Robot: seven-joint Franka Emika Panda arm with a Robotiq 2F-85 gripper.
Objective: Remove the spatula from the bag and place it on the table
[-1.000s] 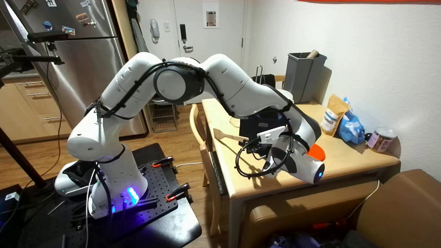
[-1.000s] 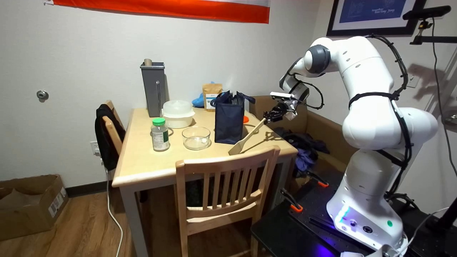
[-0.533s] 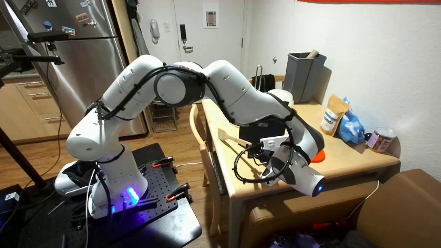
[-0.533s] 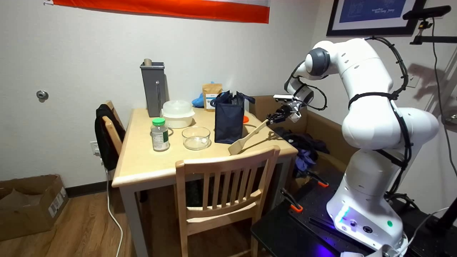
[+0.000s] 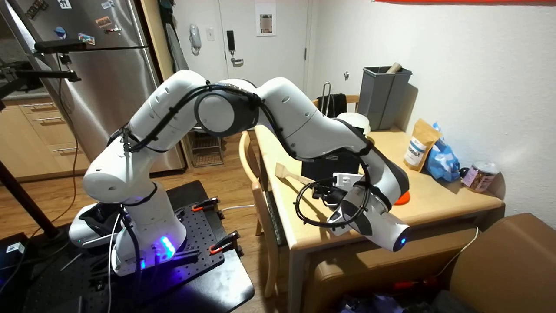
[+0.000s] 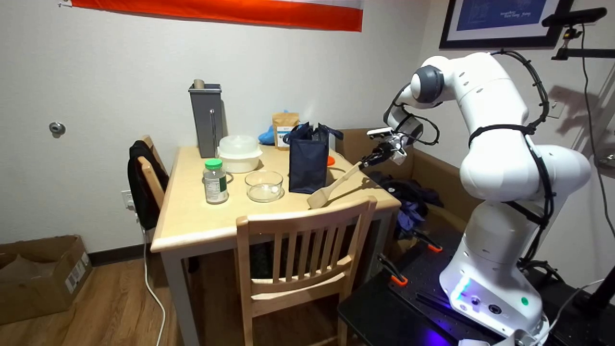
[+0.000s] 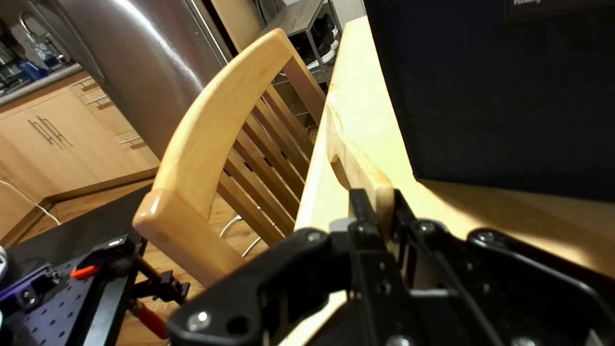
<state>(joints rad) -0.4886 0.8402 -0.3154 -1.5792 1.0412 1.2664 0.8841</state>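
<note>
The pale wooden spatula (image 6: 336, 183) is outside the dark bag (image 6: 308, 166), in front of it. It slants, with its blade low at the table (image 6: 211, 219) and its handle raised. The blade's lower corner appears to touch the table top. My gripper (image 6: 365, 163) is shut on the handle's end, a little above the table. In the wrist view the black fingers (image 7: 361, 207) press both sides of the handle, and the spatula (image 7: 361, 166) points away on edge. The bag (image 7: 499, 96) stands upright to the right there. My arm partly hides the bag (image 5: 323, 168) in an exterior view.
A chair (image 6: 307, 222) stands against the near table edge. A green-lidded jar (image 6: 215, 181), a glass bowl (image 6: 264, 187), a white lidded tub (image 6: 239, 154) and a tall grey box (image 6: 207, 122) stand on the table. A pouch (image 5: 415, 150) and an orange item (image 5: 402, 198) lie beyond the arm.
My gripper has moved lower and slightly away from the bag, with the spatula still held. The handle has come down a little, and the blade has shifted slightly along the table.
</note>
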